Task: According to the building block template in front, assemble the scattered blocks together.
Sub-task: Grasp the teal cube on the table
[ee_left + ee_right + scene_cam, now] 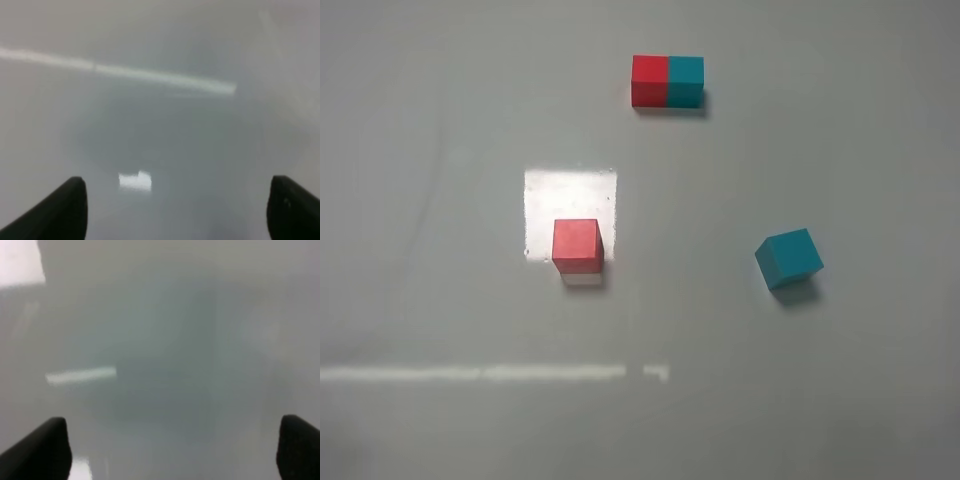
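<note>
The building block template (668,81), a red cube and a teal cube flush side by side, lies at the far middle of the table in the exterior high view. A loose red cube (577,245) sits on the near edge of a bright white square patch (570,195). A loose teal cube (789,258) lies to the right, turned at an angle. Neither arm shows in the exterior high view. My left gripper (175,207) and my right gripper (172,450) both show wide-apart fingertips over bare blurred table, holding nothing. No cube shows in either wrist view.
A pale line of reflected light runs across the near left of the grey table (820,400). The same kind of pale line shows in the left wrist view (150,77) and in the right wrist view (82,375).
</note>
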Robot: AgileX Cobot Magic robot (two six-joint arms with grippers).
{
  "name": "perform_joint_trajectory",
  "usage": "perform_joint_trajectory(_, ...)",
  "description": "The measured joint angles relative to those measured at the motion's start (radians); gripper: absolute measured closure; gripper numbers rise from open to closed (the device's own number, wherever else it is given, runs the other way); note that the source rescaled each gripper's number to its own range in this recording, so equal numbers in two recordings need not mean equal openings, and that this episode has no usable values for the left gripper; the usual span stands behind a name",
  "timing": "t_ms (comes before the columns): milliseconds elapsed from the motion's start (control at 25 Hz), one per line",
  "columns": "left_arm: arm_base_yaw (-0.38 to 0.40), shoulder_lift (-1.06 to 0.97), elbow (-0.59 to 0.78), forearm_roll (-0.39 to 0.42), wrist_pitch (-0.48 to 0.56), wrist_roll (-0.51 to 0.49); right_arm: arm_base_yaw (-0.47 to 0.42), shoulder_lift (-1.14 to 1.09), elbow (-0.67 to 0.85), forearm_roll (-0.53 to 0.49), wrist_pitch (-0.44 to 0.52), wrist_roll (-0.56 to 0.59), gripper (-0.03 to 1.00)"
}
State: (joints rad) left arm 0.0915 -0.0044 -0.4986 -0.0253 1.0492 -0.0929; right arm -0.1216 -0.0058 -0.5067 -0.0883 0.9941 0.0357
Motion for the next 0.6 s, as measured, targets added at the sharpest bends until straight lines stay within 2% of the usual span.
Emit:
perform_joint_trajectory(160,0.0,0.0,0.0,0.0,0.0,0.0,0.0,0.021,-0.005,0.015,-0.004,-0.036,0.08)
perform_joint_trajectory(280,0.0,0.0,0.0,0.0,0.0,0.0,0.0,0.132,-0.051,0.032,-0.004,-0.092,0.08)
perform_joint_trajectory(600,0.0,0.0,0.0,0.0,0.0,0.0,0.026,0.497,-0.282,0.04,-0.03,-0.312,0.08)
